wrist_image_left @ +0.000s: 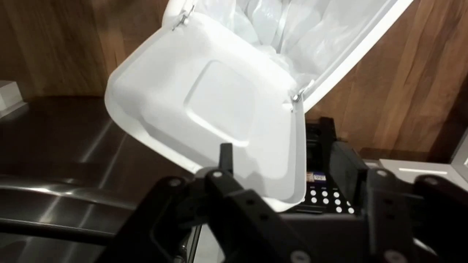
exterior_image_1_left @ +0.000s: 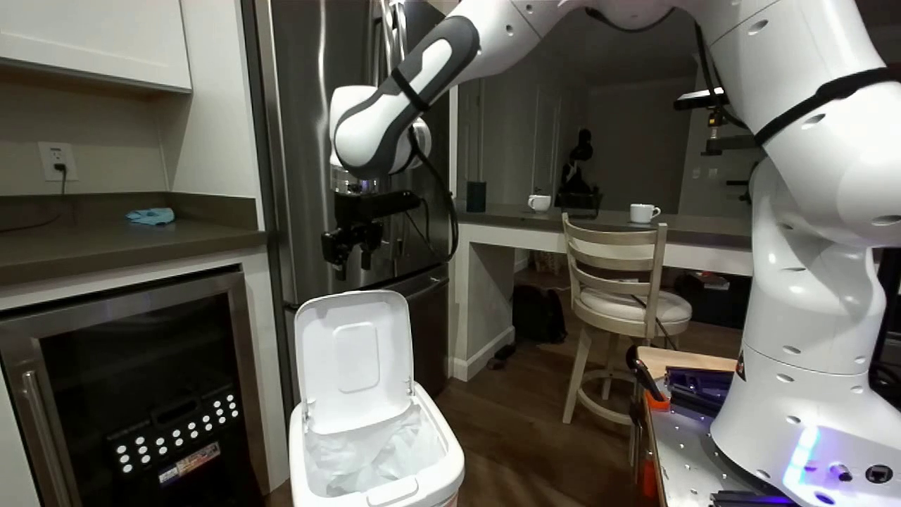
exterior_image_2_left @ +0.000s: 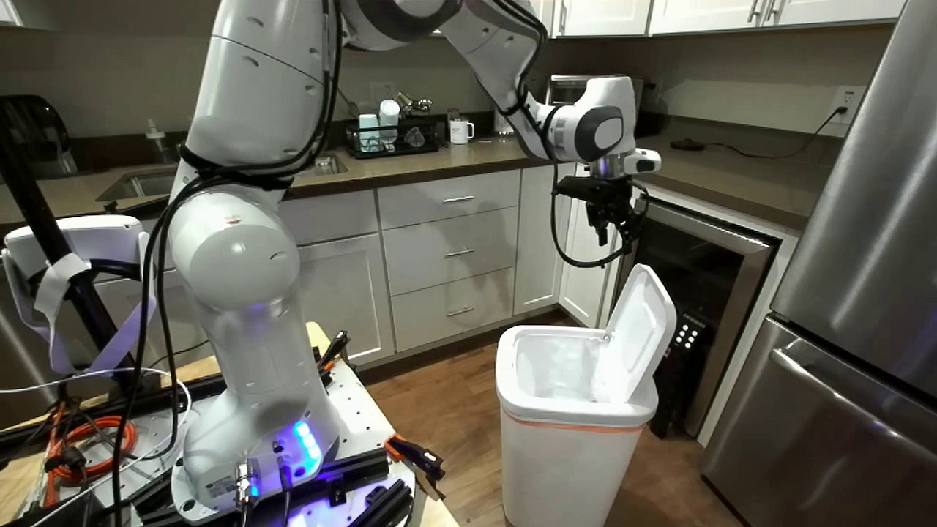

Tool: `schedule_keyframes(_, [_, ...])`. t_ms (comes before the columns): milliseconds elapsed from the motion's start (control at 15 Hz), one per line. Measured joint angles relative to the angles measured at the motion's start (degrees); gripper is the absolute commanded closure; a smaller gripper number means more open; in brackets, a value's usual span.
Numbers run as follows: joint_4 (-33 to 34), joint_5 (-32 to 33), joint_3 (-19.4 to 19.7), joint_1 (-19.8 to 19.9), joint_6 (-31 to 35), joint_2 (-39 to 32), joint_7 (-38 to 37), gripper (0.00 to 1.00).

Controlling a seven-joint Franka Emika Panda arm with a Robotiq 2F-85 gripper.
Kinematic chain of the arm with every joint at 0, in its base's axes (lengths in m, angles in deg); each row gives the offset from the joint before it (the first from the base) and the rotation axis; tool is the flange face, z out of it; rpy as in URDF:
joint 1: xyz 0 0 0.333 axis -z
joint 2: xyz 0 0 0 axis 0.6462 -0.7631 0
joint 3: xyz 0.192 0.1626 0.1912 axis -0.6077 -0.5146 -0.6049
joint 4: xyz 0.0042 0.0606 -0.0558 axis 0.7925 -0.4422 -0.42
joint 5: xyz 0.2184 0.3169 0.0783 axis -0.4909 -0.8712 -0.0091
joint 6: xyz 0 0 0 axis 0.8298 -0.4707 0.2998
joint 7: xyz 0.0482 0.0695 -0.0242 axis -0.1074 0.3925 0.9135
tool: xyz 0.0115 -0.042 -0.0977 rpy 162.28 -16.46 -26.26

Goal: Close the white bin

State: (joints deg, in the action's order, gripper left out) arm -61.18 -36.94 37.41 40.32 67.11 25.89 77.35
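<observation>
The white bin (exterior_image_1_left: 450, 458) stands on the floor with a clear liner bag inside; its body also shows in an exterior view (exterior_image_2_left: 567, 468). Its hinged lid (exterior_image_1_left: 355, 359) is open, standing up and tilted slightly back, also seen in an exterior view (exterior_image_2_left: 638, 333). In the wrist view the inner face of the lid (wrist_image_left: 219, 102) fills the middle, with the bin rim (wrist_image_left: 360, 54) above. My gripper (exterior_image_1_left: 353, 265) is above the lid's top edge, pointing down, apart from it in both exterior views (exterior_image_2_left: 615, 238). In the wrist view its fingers (wrist_image_left: 283, 155) are spread with nothing between them.
A steel fridge (exterior_image_2_left: 842, 410) stands close to the bin on the lid side. A glass-door cooler (exterior_image_1_left: 141, 352) is under the counter, with a black item with white dots (exterior_image_2_left: 684, 340) before it. A chair (exterior_image_1_left: 619, 310) stands further off. The robot's work table (exterior_image_1_left: 686, 451) is near the bin.
</observation>
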Motion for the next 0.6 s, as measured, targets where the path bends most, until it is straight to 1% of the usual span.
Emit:
schedule_keyframes(67, [3.52, 0.0, 0.65, -0.03, -0.25, -2.55, -0.6, 0.67])
schedule_keyframes(200, [10.07, 0.0, 1.94, -0.09, -0.83, -7.3, -1.83, 0.78])
schedule_keyframes(400, [17.83, 0.0, 3.79, -0.1, -1.99, -13.09, -3.73, 0.98])
schedule_keyframes(600, [23.12, 0.0, 5.67, -0.15, -2.57, -17.43, -5.29, 1.0])
